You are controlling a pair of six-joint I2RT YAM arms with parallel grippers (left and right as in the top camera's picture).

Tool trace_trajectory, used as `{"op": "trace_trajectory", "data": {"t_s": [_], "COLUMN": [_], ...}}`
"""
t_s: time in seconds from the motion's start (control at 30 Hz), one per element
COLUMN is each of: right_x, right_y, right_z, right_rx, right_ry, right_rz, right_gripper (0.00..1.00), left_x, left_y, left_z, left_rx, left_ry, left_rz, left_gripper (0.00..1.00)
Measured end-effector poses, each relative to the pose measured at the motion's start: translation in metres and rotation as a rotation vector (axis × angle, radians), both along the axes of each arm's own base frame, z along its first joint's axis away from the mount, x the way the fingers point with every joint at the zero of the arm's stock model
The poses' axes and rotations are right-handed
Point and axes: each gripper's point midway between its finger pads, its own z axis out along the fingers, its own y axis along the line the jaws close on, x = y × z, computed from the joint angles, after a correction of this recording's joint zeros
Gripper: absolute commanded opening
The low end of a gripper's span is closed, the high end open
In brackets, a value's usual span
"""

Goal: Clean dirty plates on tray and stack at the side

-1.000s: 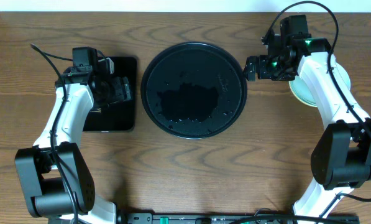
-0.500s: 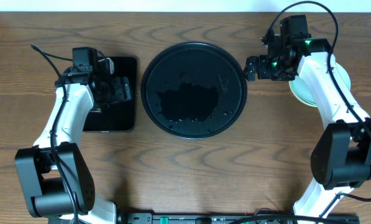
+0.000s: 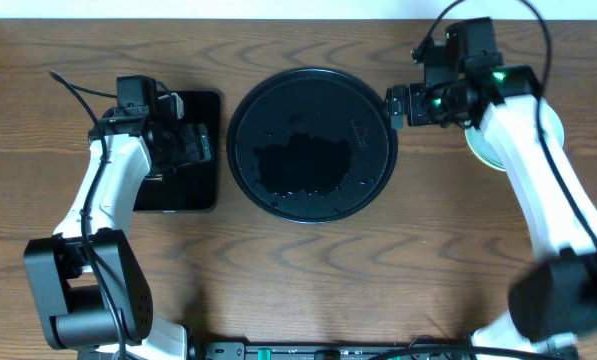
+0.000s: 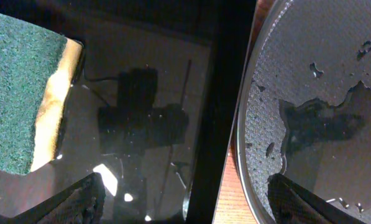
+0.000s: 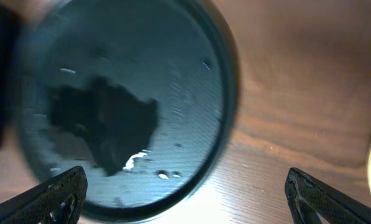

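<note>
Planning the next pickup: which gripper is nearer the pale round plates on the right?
Right. The right gripper sits just left of the pale round plates; the left gripper is beyond the large round black tray.

Plates [image 3: 483, 153] right of tray [image 3: 278, 105]

A green-and-yellow sponge [image 4: 23, 87] lies on the glossy rectangular black tray [image 4: 141, 74] — itself on the wooden table [image 3: 308, 270].

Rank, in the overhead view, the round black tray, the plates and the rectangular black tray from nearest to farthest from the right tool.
1. Round black tray: its rim lies just beside the right tool.
2. Plates: off to the right, partly hidden.
3. Rectangular black tray: far left of the picture.
</note>
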Motion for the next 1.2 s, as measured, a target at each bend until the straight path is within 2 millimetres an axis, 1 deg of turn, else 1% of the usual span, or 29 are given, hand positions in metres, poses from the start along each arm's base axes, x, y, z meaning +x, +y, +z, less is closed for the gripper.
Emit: {"op": "trace_trajectory", "data": {"t_s": [0.03, 0.07, 0.1, 0.17, 0.23, 0.33, 0.43, 0.5, 0.53, 0.6, 0.67, 0.73, 0.87, 0.93, 1.03, 1.1, 1.2], "right_x": [-0.008, -0.014, -0.025, -0.046, -0.069, -0.102, -0.131, -0.154, -0.163, -0.188, -0.209, -0.230, -0.263, -0.275, -0.281, -0.278, -0.270], "right_y": [0.006, 0.010, 0.015, 0.021, 0.020, 0.013, 0.005, -0.004, -0.008, -0.020, -0.030, -0.043, -0.064, -0.071, -0.077, -0.080, -0.082], "right_z": [0.024, 0.043, 0.068, 0.109, 0.146, 0.191, 0.223, 0.244, 0.252, 0.266, 0.275, 0.280, 0.279, 0.273, 0.257, 0.243, 0.217], "right_rx": [0.011, 0.023, 0.036, 0.065, 0.090, 0.119, 0.136, 0.126, 0.118, 0.094, 0.082, 0.064, 0.026, 0.001, -0.049, -0.089, -0.142], "right_ry": [-0.058, -0.103, -0.165, -0.267, -0.365, -0.495, -0.598, -0.686, -0.720, -0.792, -0.842, -0.879, -0.926, -0.957, -1.025, -1.081, -1.155], "right_rz": [0.017, 0.030, 0.048, 0.075, 0.088, 0.093, 0.097, 0.099, 0.098, 0.092, 0.080, 0.053, -0.010, -0.035, -0.044, -0.048, -0.044], "right_gripper": [0.99, 0.99, 0.99, 0.99, 0.99, 0.99, 0.99, 0.99, 0.99, 0.99, 0.99, 0.99, 0.99, 0.99, 0.99, 0.99, 0.99], "left_x": [0.000, 0.000, 0.000, 0.000, 0.000, 0.000, 0.000, -0.001, 0.000, -0.001, 0.000, 0.000, -0.001, 0.000, -0.001, 0.000, 0.000], "left_y": [0.000, 0.000, 0.000, 0.000, 0.000, 0.000, 0.000, 0.000, 0.000, 0.000, 0.000, 0.000, 0.000, 0.000, 0.001, 0.001, 0.001], "left_z": [0.000, 0.000, 0.000, 0.000, 0.000, 0.000, 0.000, 0.000, 0.000, 0.000, 0.000, 0.000, 0.000, 0.000, 0.000, 0.000, 0.000], "left_rx": [0.000, 0.000, 0.000, 0.000, 0.000, 0.001, 0.001, 0.000, 0.001, 0.000, 0.000, 0.000, 0.001, 0.002, 0.003, 0.004, 0.004], "left_ry": [0.000, 0.001, 0.002, 0.002, 0.002, 0.002, 0.002, 0.002, 0.002, 0.002, 0.002, 0.002, 0.002, 0.002, 0.003, 0.002, 0.002], "left_rz": [0.000, 0.000, 0.000, 0.000, 0.000, 0.000, 0.000, 0.000, 0.000, 0.000, 0.000, 0.000, 0.001, 0.001, 0.001, 0.002, 0.002], "left_gripper": [0.84, 0.84, 0.84, 0.84, 0.84, 0.84, 0.84, 0.84, 0.84, 0.84, 0.84, 0.84, 0.84, 0.84, 0.84, 0.84, 0.84]}}
